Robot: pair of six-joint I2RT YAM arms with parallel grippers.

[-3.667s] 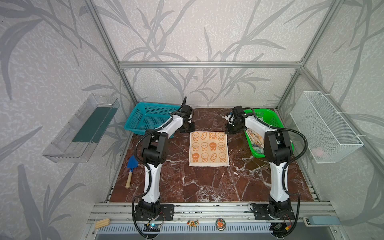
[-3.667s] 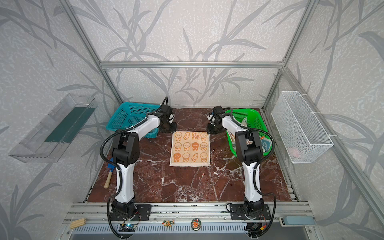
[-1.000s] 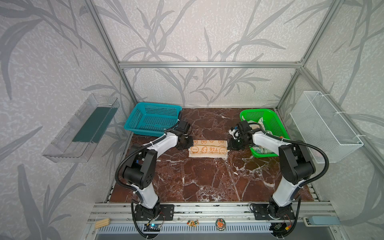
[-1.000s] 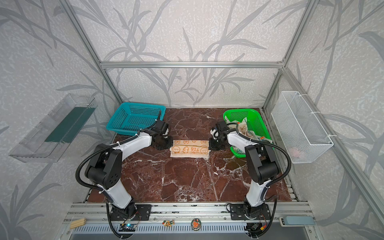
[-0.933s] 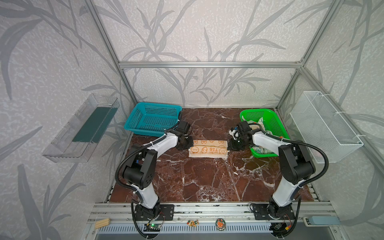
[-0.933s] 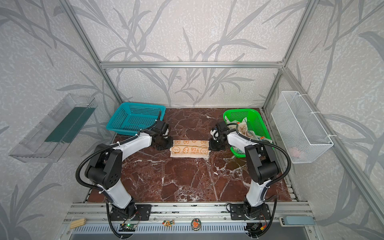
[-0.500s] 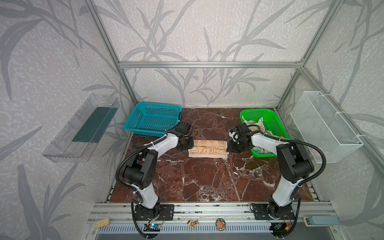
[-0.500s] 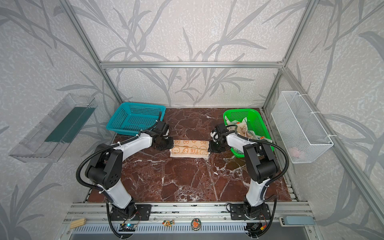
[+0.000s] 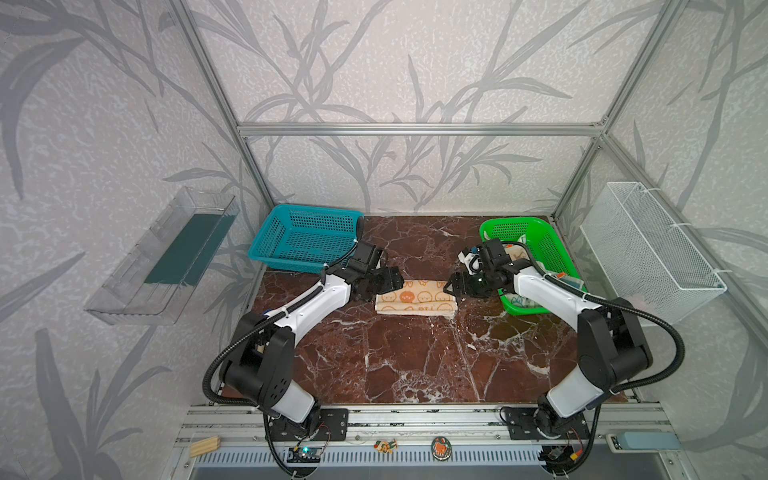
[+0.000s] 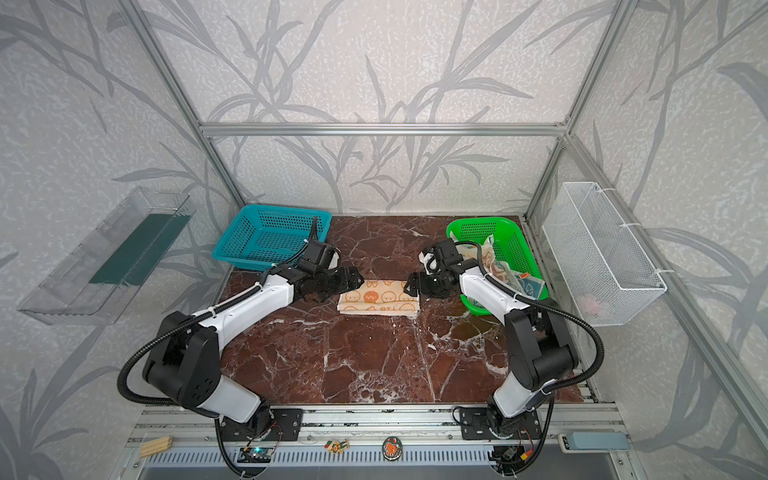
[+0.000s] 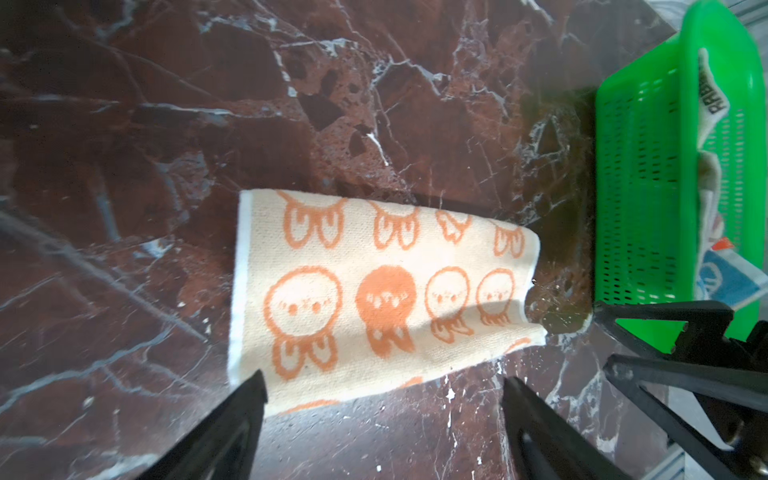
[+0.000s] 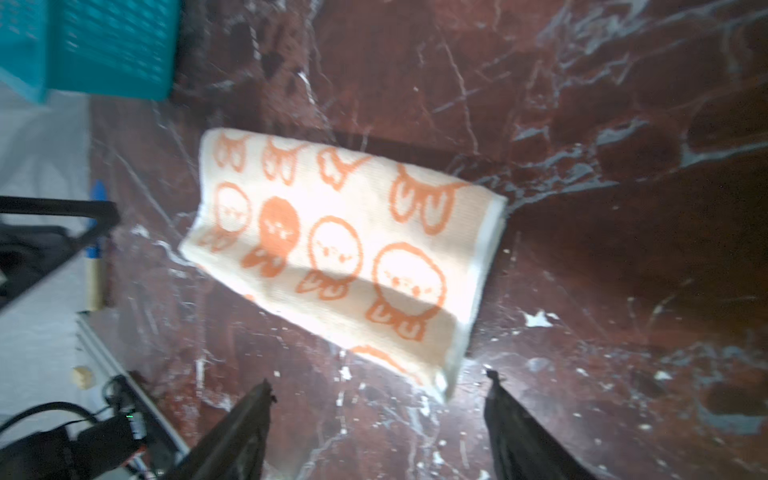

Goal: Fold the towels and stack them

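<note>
A cream towel with orange bunnies [image 9: 415,297] [image 10: 378,301] lies folded in half on the marble table, its long side running left to right. My left gripper [image 9: 392,280] [image 11: 384,378] hangs open just off its left end, and the right gripper [image 9: 452,286] [image 12: 378,377] hangs open off its right end. Neither holds anything. The wrist views show the towel [image 11: 374,291] [image 12: 340,249] just beyond the spread fingers. Two more towels lie crumpled in the green basket [image 9: 515,222] [image 10: 478,224]: a striped "RABBIT" one [image 11: 715,95] and a blue-patterned one [image 11: 723,274].
A teal basket [image 9: 316,208] [image 10: 282,208] stands at the back left, close behind the left arm. A clear tray [image 9: 166,257] hangs on the left wall and a white wire basket [image 9: 648,249] on the right wall. A blue trowel with a wooden handle [image 12: 95,232] lies at the table's left edge.
The flat towel has been folded in half toward the front. In the last second both grippers went from shut on its ends to open, letting it go.
</note>
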